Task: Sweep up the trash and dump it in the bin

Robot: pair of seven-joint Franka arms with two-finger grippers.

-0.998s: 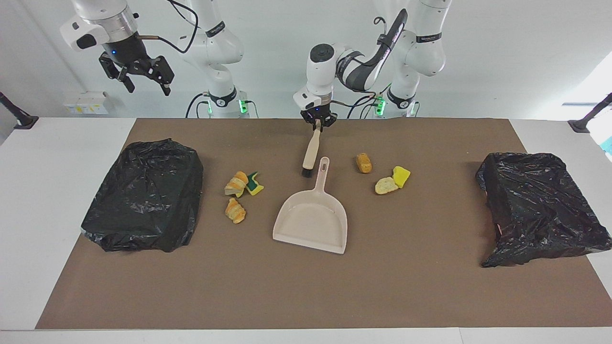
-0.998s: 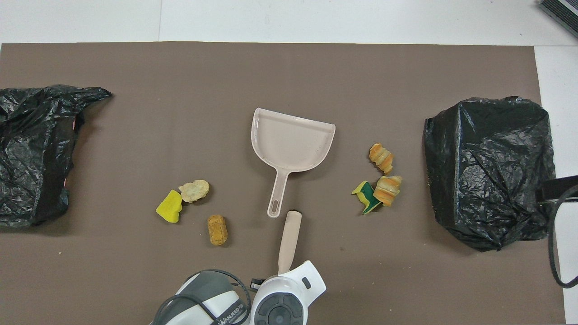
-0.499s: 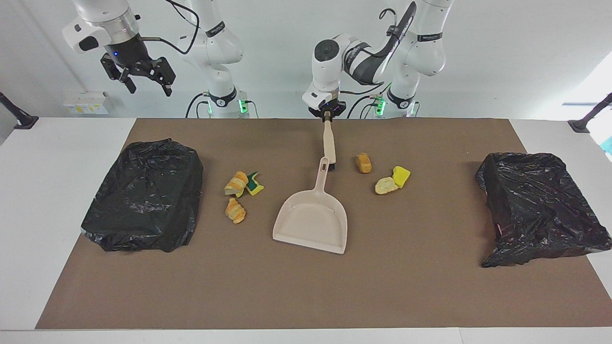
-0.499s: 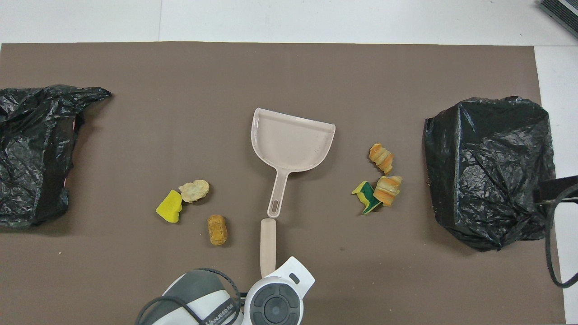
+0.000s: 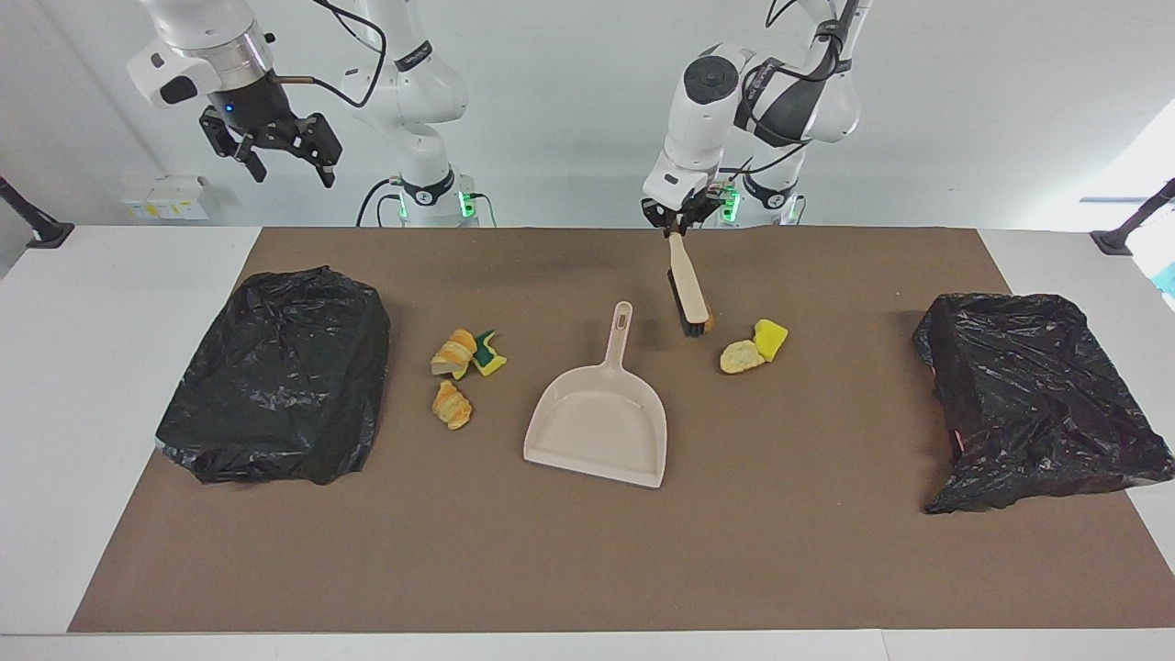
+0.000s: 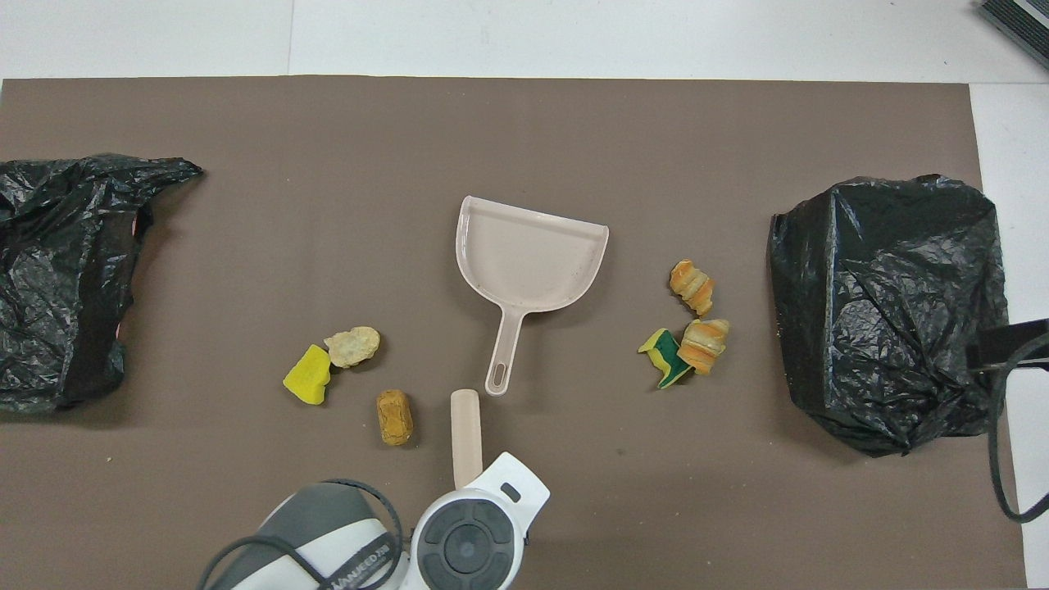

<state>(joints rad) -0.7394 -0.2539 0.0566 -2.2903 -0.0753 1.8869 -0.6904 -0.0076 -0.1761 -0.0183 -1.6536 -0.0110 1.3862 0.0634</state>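
The right pincer [image 5: 280,158] hangs spread wide, waiting high above the crumpled black plastic bin bag [image 5: 275,372] at its end of the counter [image 5: 826,551]. Two striped orange bread chunks [image 5: 452,404] and a green-and-yellow sponge scrap [image 5: 489,352] lie just beside that bag. The beige plastic dustpan [image 5: 598,424] sits mid-counter, empty. The left pincer [image 5: 677,226], clenched on the beige-handled brush [image 5: 688,289], has swung from the dustpan's handle toward its own end, bristles now in the air short of the tan chunk [image 6: 394,416], near the yellow sponge piece [image 5: 770,338] and the pale chunk [image 5: 741,357]. Sweeping looks about to begin. The second black bag [image 5: 1037,399] lies at that end.
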